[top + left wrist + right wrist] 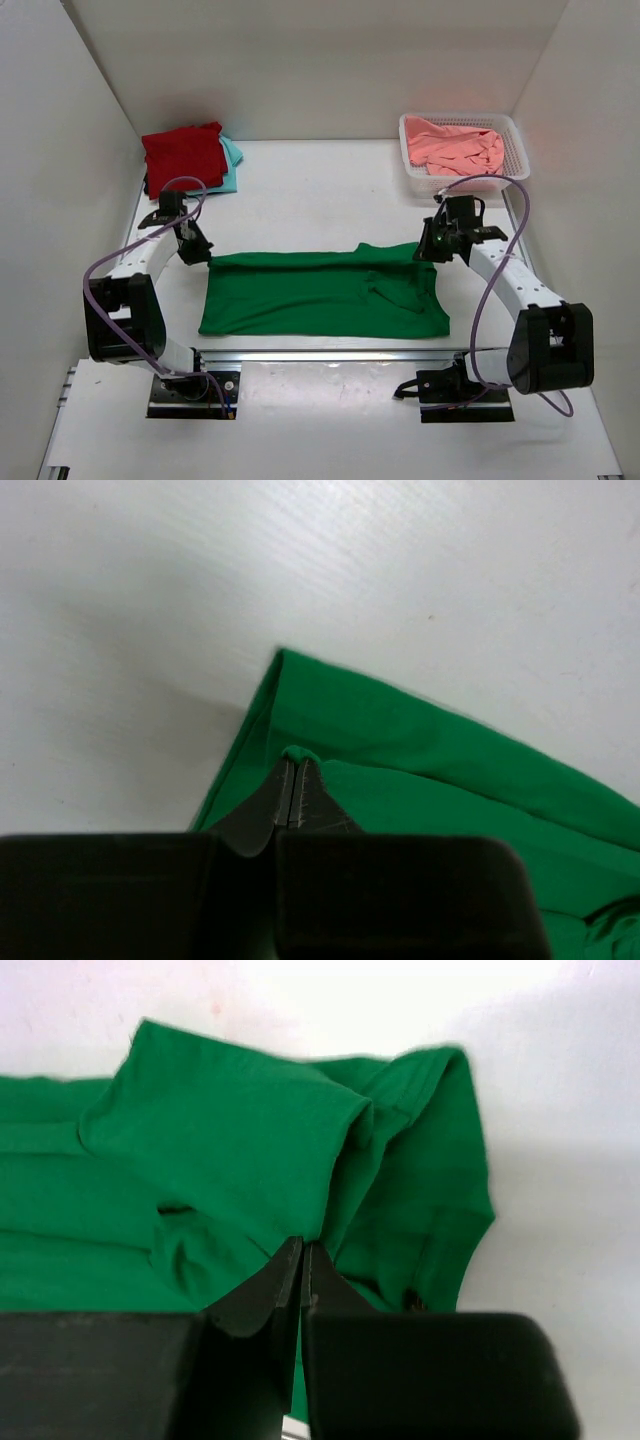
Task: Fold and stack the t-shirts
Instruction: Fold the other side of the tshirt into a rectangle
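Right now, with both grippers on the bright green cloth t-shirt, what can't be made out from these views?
Pale turquoise cloth t-shirt: top view, mostly under the dark red cloth t-shirt; its fold is hidden.
Salmon pink cloth in the white plastic mesh basket: top view, crumpled; number of shirts unclear.
Left gripper and right gripper: wrist views, shut fingers hide how many layers of the bright green cloth t-shirt they pinch.

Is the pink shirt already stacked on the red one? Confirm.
No, the pink shirt lies crumpled in the basket at the far right, while the red shirt sits far left.
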